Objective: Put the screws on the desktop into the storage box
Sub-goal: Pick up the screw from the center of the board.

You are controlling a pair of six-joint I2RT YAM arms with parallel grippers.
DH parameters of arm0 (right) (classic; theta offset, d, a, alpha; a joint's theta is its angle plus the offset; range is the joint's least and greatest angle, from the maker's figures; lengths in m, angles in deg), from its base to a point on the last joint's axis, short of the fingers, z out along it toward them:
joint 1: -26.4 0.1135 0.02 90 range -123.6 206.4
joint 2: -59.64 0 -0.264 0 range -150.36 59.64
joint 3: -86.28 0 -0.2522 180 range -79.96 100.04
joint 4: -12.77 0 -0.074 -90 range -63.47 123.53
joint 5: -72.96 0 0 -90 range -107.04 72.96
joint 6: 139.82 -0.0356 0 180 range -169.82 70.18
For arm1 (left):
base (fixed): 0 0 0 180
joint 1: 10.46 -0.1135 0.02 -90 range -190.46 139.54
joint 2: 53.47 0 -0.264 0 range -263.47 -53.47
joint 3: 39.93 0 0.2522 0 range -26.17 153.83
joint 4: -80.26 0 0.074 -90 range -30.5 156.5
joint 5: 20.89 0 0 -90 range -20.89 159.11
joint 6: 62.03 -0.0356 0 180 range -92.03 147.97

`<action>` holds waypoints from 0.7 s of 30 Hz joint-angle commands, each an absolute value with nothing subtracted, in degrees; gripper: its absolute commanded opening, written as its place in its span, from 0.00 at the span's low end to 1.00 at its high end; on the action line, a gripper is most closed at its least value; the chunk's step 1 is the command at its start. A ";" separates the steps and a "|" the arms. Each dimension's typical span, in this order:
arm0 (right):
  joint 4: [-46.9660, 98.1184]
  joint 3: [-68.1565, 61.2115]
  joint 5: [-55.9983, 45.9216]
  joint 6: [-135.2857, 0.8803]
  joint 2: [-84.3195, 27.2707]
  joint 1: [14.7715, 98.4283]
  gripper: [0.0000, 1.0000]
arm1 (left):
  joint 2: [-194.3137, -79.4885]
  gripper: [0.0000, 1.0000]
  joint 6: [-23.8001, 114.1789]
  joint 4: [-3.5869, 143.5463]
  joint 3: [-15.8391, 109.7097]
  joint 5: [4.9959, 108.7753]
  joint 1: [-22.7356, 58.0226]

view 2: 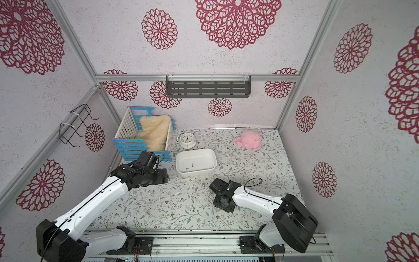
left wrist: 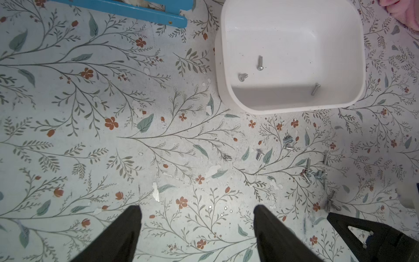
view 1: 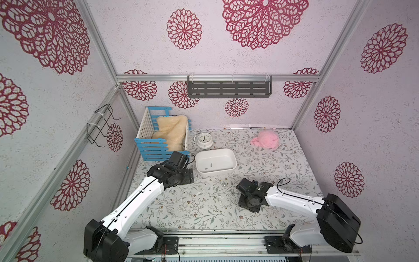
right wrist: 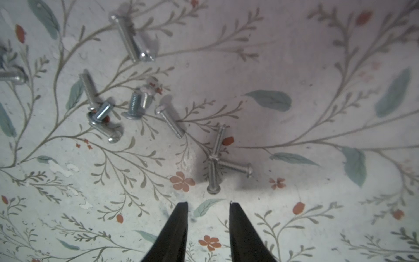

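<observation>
Vine-printed desktop (left wrist: 90, 145) bears one storage box (left wrist: 292, 109) holding three screws (left wrist: 260, 62).

Crate (view 1: 154, 150) holds fleece (view 1: 169, 129) beside clock (view 1: 204, 138); pink cloth (view 1: 266, 139) apart.

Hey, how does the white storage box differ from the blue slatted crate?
The storage box is plain white with smooth solid walls; the crate has blue and white slats. The storage box holds three screws; the crate holds a cream fleece. Both stand open-topped on the desktop.
</observation>
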State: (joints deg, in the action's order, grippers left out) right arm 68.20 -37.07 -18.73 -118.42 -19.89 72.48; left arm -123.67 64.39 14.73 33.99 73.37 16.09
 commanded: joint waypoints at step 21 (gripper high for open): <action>65.15 -38.13 -18.62 -116.82 -22.99 70.30 0.31 | -123.17 0.83 64.40 14.29 33.86 72.74 15.55</action>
State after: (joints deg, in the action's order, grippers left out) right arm 66.38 -38.07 -18.60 -117.85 -22.31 70.97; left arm -123.67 64.42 14.73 33.99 72.80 16.00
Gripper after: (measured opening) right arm 0.311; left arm 0.834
